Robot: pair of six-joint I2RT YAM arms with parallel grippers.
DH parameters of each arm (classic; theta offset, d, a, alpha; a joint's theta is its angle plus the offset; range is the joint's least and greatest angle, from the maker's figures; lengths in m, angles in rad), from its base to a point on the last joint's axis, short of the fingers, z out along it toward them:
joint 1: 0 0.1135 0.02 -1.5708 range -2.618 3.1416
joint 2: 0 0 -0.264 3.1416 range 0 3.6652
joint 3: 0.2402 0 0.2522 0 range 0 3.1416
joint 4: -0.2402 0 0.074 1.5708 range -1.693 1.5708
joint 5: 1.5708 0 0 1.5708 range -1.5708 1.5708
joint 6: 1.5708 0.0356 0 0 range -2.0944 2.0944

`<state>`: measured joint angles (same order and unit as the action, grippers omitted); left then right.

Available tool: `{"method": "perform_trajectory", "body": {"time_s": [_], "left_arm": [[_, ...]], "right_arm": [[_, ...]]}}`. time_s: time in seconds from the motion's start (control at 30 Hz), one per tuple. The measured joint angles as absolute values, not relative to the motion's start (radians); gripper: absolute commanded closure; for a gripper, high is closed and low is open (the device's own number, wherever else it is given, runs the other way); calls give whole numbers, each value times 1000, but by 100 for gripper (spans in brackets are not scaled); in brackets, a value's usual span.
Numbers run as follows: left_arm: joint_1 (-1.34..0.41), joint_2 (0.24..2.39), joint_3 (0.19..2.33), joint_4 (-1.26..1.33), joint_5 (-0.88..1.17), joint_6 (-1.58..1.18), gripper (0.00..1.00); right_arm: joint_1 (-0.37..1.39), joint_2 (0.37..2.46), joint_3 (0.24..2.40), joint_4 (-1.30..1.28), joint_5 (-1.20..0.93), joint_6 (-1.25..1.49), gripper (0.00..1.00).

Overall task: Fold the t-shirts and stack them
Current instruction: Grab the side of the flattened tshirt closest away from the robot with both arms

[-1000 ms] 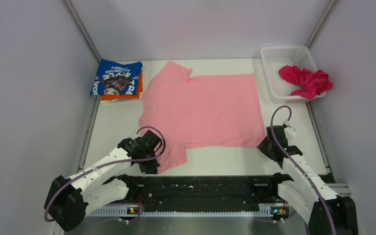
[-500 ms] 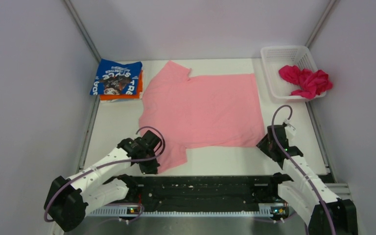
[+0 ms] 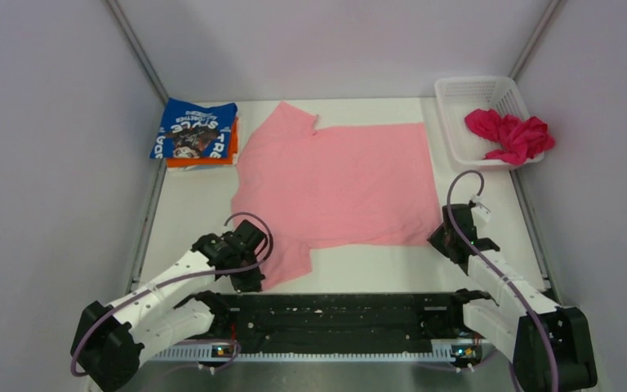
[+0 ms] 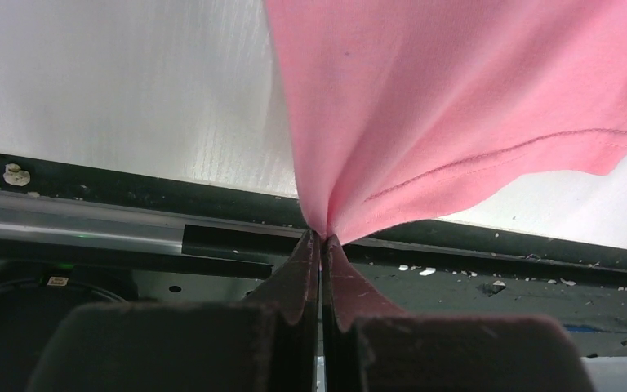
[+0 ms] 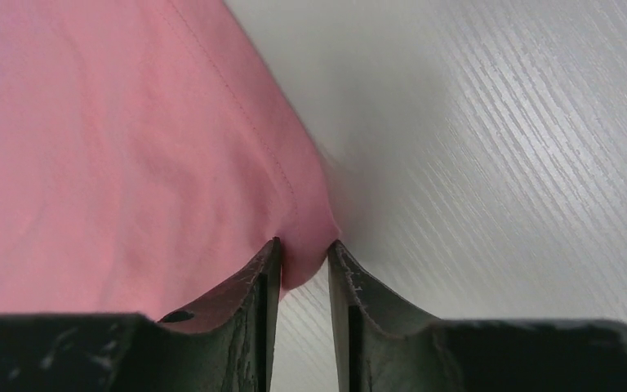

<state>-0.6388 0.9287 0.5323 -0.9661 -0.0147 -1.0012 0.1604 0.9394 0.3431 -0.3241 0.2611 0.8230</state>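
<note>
Two stacked — blue printed t-shirt (image 3: 196, 129) on orange t-shirt (image 3: 205, 162); your left gripper (image 4: 320, 238) and right gripper (image 5: 303, 250) pinch the spread light pink t-shirt (image 3: 335, 184) (crumpled magenta t-shirt (image 3: 510, 135) waits).

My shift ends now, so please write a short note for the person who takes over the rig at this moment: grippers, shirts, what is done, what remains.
Left gripper: shut on the near sleeve of the pink t-shirt.
Right gripper: pinching that shirt's near hem corner.
The pink t-shirt lies spread flat mid-table, not yet folded.
Done: the blue t-shirt lies folded on the orange t-shirt at the far left corner.
The magenta t-shirt is crumpled over the rim of the basket, far right.
Left: fold the pink one and stack it, then the magenta one.
</note>
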Motion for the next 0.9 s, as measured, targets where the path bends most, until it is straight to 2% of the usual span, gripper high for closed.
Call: {"method": "perform_trajectory", "body": {"time_s": [0.07, 0.17, 0.57, 0.77, 0.9], "left_arm": [[-639, 910, 529, -974, -15, -1005, 100], [-639, 892, 529, -986, -11, -1012, 100], [-639, 831, 512, -998, 84, -1009, 100], [-639, 875, 553, -916, 93, -954, 100], [-639, 936, 647, -854, 29, -921, 100]], "right_arm": [[160, 944, 342, -322, 263, 823, 92], [160, 942, 341, -331, 260, 823, 100], [160, 793, 341, -472, 231, 804, 100], [160, 820, 345, -456, 205, 780, 100], [161, 888, 383, -447, 191, 762, 100]]}}
